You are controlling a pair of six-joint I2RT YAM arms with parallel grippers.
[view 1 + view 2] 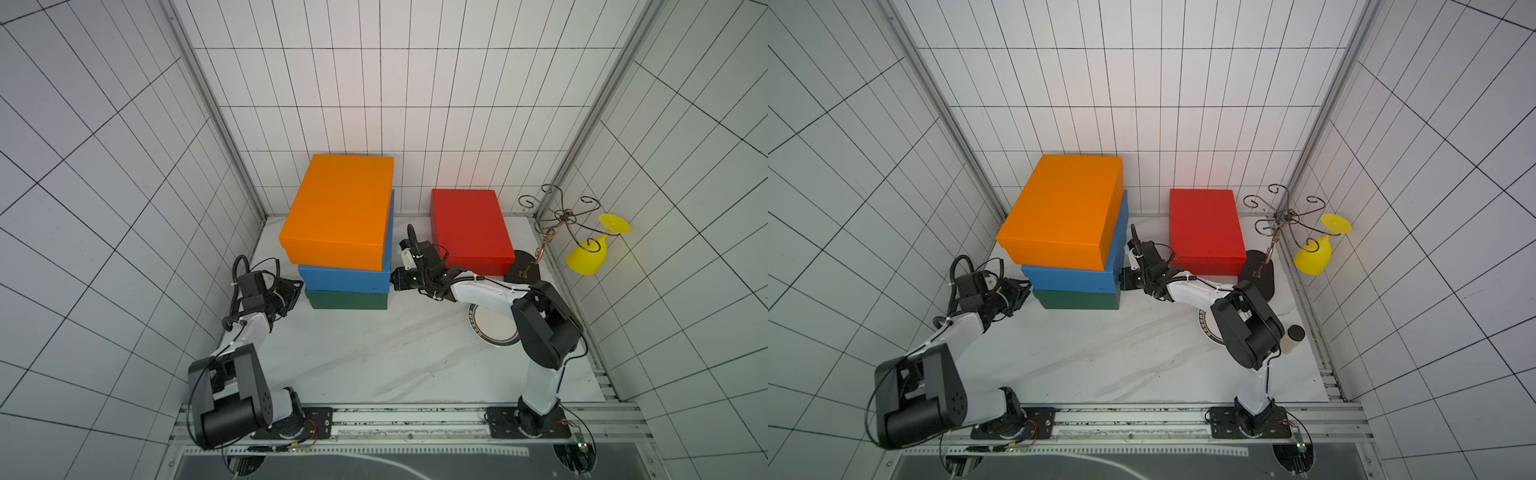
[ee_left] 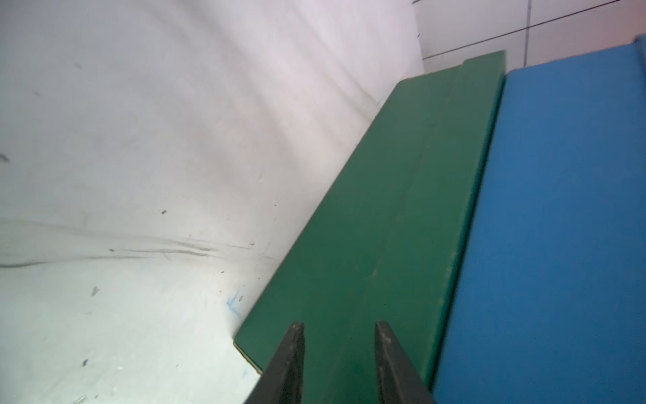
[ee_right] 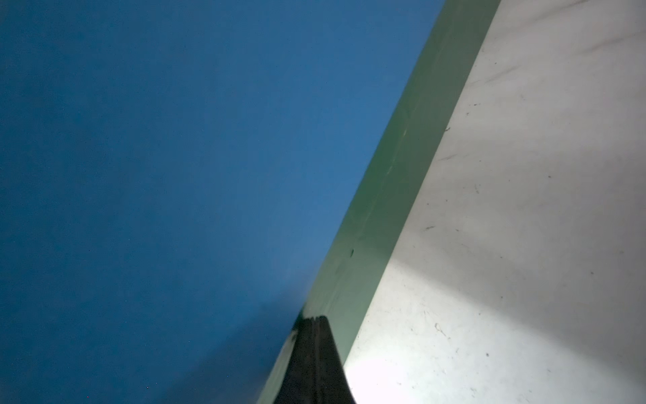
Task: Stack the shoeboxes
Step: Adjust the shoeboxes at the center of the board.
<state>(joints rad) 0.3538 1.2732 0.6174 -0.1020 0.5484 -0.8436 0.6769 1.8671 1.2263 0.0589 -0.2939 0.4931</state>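
Three shoeboxes stand stacked at the back left: a dark green box (image 1: 347,300) (image 1: 1075,300) at the bottom, a blue box (image 1: 345,280) (image 1: 1069,278) on it, and an orange box (image 1: 338,208) (image 1: 1063,208) on top, turned slightly askew. The red box (image 1: 469,226) (image 1: 1204,228) sits alone on the table at the back right. My left gripper (image 1: 298,287) (image 2: 339,327) is open at the stack's left side, level with the green box (image 2: 384,210), with nothing between its fingers. At the stack's right side my right gripper (image 1: 392,279) (image 3: 313,318) is shut at the seam between blue (image 3: 174,175) and green (image 3: 395,175).
A white plate (image 1: 494,328) lies under the right arm. A wire stand (image 1: 557,216) on a black base (image 1: 521,270) holds a yellow plastic wine glass (image 1: 588,249) at the far right. A small capped cylinder (image 1: 1292,338) stands by the right wall. Gridded walls enclose the table.
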